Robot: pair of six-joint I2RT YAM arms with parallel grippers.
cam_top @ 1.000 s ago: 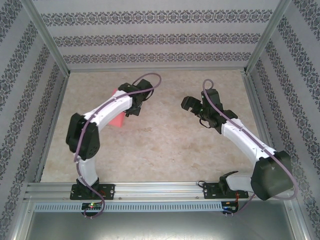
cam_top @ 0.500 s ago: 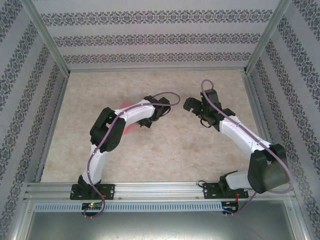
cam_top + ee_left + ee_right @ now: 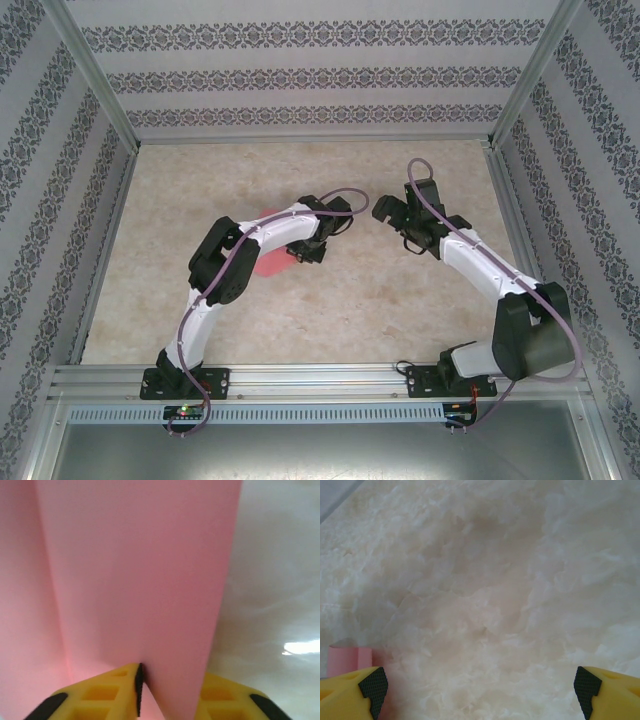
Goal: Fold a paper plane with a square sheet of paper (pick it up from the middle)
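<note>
The pink sheet of paper [image 3: 268, 262] lies mid-table under my left arm, mostly hidden by it. In the left wrist view the paper [image 3: 140, 580] stands as a folded flap with a lengthwise crease. It runs up between the fingers of my left gripper [image 3: 170, 674]. The jaws stand a little apart, the left pad [image 3: 138, 687] close beside the fold. Whether the paper has the paper plane's dart shape I cannot tell. My right gripper [image 3: 385, 208] hovers just right of the left one, wide open over bare tabletop [image 3: 480, 680]. An edge of the paper [image 3: 349, 660] shows by its left finger.
The marble-look tabletop [image 3: 400, 290] is fenced by aluminium rails and patterned walls on three sides. Both arm bases sit on the near rail [image 3: 320, 378]. The two wrists are close together at the table's middle.
My left arm has swung right to the table's middle, carrying the paper along. Its jaws have eased apart. The right gripper has shifted slightly.
</note>
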